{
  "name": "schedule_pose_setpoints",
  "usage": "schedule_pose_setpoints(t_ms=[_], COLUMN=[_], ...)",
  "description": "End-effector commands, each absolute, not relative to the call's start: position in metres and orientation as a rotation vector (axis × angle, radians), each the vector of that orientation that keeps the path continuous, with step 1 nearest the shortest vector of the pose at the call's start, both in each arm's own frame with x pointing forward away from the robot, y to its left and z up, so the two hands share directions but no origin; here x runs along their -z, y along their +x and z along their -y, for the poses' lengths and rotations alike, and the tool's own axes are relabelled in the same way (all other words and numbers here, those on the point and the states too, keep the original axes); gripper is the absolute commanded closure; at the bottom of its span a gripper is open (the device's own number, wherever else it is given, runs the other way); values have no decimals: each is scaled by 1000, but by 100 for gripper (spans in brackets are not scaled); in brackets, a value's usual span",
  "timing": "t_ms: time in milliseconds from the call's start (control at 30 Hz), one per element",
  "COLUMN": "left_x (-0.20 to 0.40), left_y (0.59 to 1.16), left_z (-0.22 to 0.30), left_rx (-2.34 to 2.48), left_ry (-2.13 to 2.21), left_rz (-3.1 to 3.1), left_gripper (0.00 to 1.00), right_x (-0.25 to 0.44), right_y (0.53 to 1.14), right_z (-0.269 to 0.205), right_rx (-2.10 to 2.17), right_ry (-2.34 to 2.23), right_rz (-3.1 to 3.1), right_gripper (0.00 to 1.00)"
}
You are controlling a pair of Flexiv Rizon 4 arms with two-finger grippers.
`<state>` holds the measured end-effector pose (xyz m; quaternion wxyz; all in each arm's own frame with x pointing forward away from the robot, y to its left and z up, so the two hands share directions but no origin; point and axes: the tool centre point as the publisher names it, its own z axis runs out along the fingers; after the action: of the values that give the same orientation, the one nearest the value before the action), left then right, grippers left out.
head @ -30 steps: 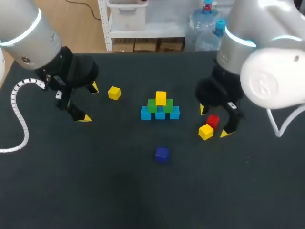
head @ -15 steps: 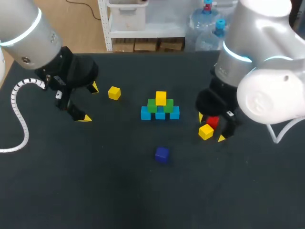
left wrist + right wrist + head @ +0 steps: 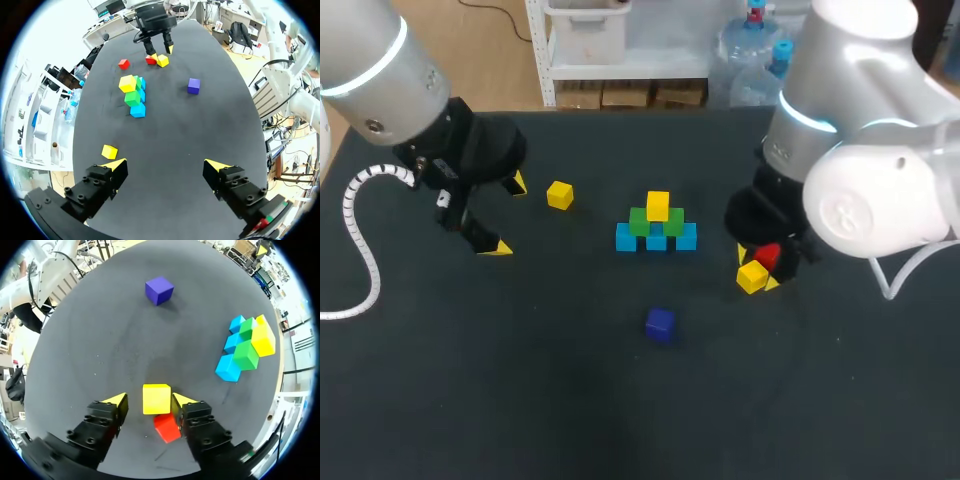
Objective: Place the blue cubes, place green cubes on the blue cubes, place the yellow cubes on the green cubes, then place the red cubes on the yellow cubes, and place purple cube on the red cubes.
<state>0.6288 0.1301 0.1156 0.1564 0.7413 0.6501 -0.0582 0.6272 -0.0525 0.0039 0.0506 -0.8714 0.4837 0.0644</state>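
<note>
While the right gripper [image 3: 150,401] stands with fingers apart, the yellow cube [image 3: 156,398] lies between them, red cube [image 3: 167,427] just beside it.

Inside the right end effector [image 3: 148,399], a red cube [image 3: 167,427] crowds the yellow cube [image 3: 156,398].

No writing, number, label or sign can be read in any of the three views. The faces of the purple cube [image 3: 159,290] and of the yellow cube [image 3: 156,398] closest to the right wrist camera show plain colour only.
</note>
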Motion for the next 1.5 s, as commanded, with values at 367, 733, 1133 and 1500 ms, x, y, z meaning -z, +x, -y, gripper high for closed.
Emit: schedule_pose_setpoints(t_ms=[367,733,1133,1500], left_x=[-115,-115,-115,-115], left_y=[629,629,629,629], left_z=[-131,-131,-131,-131], left_rx=[169,169,169,169], left_ry=[2123,2123,2123,2123], left_rz=[-1857,-1857,-1857,-1857], left_gripper=[0,0,0,0], right_x=[1,4,-27,-64], right_y=[629,626,634,684], right_z=[54,53,54,39], right_rx=[-203,-206,-238,-135], right_ry=[-2666,-2643,-2517,-2276], right_rz=[-1476,-1498,-1740,-2016], right_gripper=[51,100,100,100])
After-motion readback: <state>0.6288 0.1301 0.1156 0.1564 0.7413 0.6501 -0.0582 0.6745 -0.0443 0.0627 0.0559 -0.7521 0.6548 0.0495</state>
